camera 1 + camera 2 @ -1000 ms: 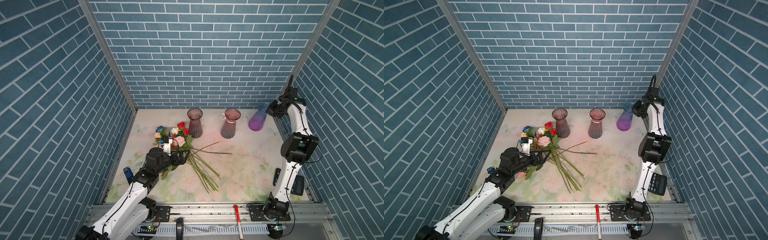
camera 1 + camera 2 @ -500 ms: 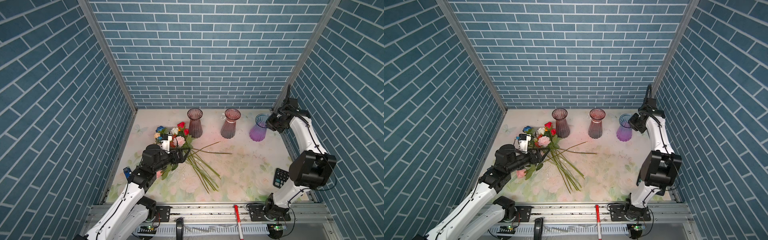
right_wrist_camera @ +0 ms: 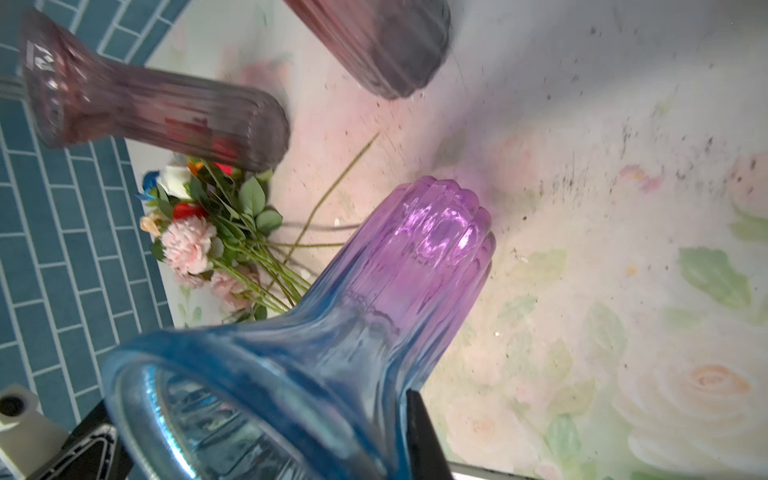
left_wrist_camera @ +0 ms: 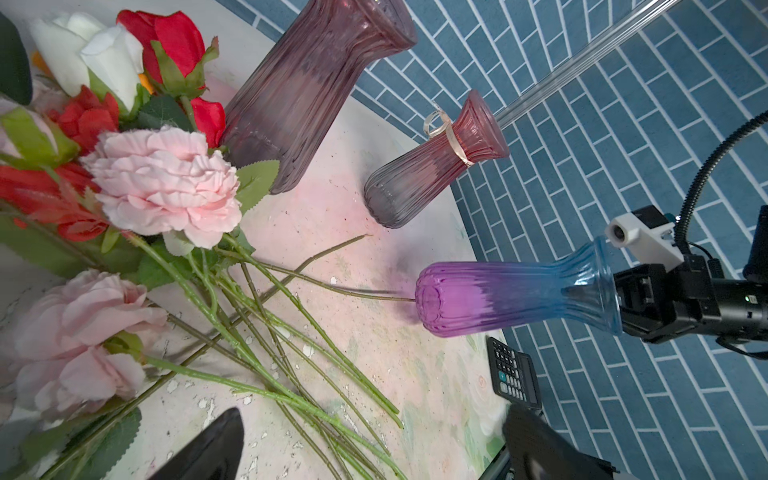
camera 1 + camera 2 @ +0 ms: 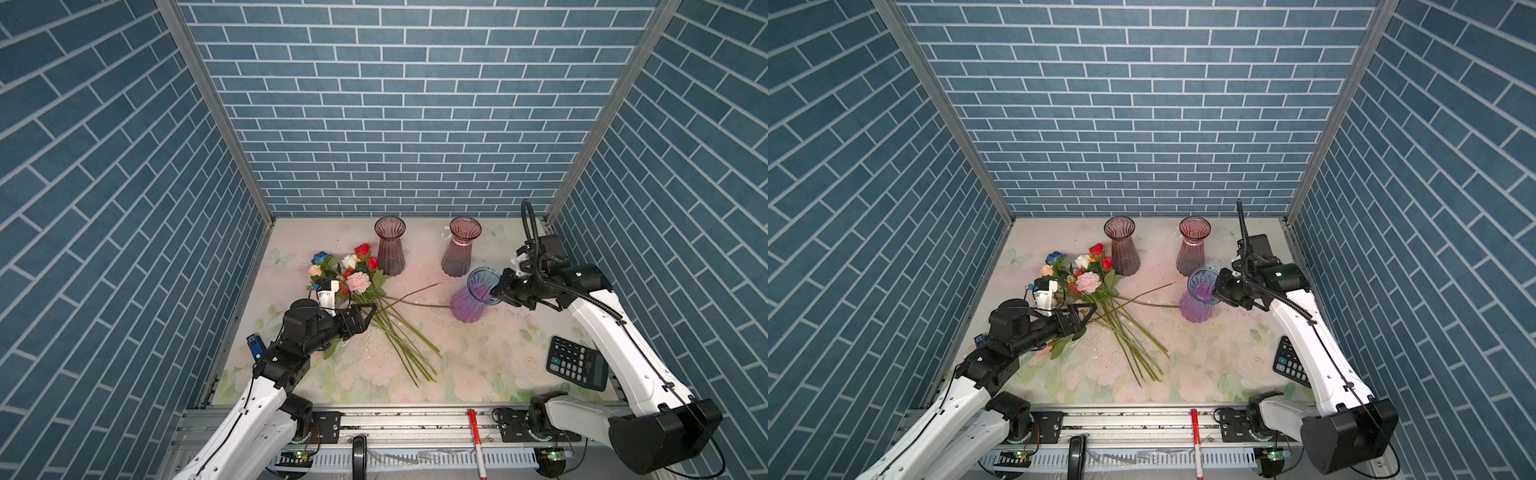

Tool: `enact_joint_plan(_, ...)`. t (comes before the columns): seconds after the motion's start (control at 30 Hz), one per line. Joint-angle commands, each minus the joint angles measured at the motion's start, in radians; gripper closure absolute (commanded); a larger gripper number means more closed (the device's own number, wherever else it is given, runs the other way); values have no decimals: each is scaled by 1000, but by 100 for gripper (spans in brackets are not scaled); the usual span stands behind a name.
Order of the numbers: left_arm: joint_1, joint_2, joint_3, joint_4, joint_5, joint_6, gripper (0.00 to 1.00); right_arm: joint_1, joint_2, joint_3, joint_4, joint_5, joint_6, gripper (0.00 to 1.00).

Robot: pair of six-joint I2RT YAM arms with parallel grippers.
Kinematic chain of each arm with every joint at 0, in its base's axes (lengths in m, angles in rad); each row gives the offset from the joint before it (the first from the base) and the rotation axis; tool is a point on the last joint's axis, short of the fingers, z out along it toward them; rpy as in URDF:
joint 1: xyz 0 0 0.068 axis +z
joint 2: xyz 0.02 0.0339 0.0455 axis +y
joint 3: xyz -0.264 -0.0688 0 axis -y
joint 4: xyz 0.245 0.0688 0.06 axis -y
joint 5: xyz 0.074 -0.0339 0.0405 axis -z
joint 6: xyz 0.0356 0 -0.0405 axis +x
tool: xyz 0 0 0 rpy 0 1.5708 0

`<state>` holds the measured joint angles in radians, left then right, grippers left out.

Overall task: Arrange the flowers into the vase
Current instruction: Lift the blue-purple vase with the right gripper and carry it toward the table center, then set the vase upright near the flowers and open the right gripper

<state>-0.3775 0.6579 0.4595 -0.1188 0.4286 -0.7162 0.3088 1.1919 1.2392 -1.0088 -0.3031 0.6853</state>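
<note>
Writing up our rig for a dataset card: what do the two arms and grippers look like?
The left arm and right arm have white link shells joined by black cylindrical joints. The left gripper and right gripper are black with triangular jaws. Each wrist carries a small white camera block. A ribbed black cable loops above the right wrist; thin black wires run along the links.

The flowers [image 5: 357,286] lie on the table [image 5: 478,357] at 9 o'clock, blooms toward 11 o'clock, stems toward 5 o'clock. At 12 o'clock stand the left vase [image 5: 390,249], just beside the blooms, and the right vase [image 5: 460,249]. The tilted vase [image 5: 471,301] is at 3 o'clock, near 1 stem tip; the calculator [image 5: 577,368] lies at 4 o'clock.
</note>
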Motion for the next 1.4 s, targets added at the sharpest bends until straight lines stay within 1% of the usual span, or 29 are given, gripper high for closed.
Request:
enact_joint_plan(0.0,3,5,1,44,-6,-23,0,33,-27,17,66,-42,55,100)
enact_joint_plan(0.13,4,11,17,16,1,-21,0,75,2,20,84,-60,75,100)
enact_joint_plan(0.33,3,5,6,3,-3,-17,0,116,57,43,95,-44,77,100)
enact_joint_plan(0.47,2,-5,10,-23,1,-23,0,130,29,61,61,-9,73,100)
enact_joint_plan(0.57,3,-16,9,-49,-7,-12,0,129,-4,101,-14,38,38,100)
enact_joint_plan(0.6,4,-45,8,-53,-11,-9,0,130,-13,110,-37,41,28,100)
enact_joint_plan(0.7,3,-48,-1,-46,-17,-24,0,130,-40,98,-73,14,35,100)
enact_joint_plan(0.8,3,-40,-19,-10,-10,-54,0,131,-66,35,-38,-33,79,100)
enact_joint_plan(0.9,3,-27,-27,8,-11,-67,0,132,-57,-7,-1,-66,98,100)
enact_joint_plan(1.03,2,-27,-17,-24,-18,-65,1,133,-34,-24,41,-73,120,100)
enact_joint_plan(1.27,2,-89,-33,-81,-25,-72,1,143,17,-9,66,-83,131,100)
enact_joint_plan(1.37,3,-111,-51,-81,-30,-89,1,144,21,-13,59,-75,125,96)
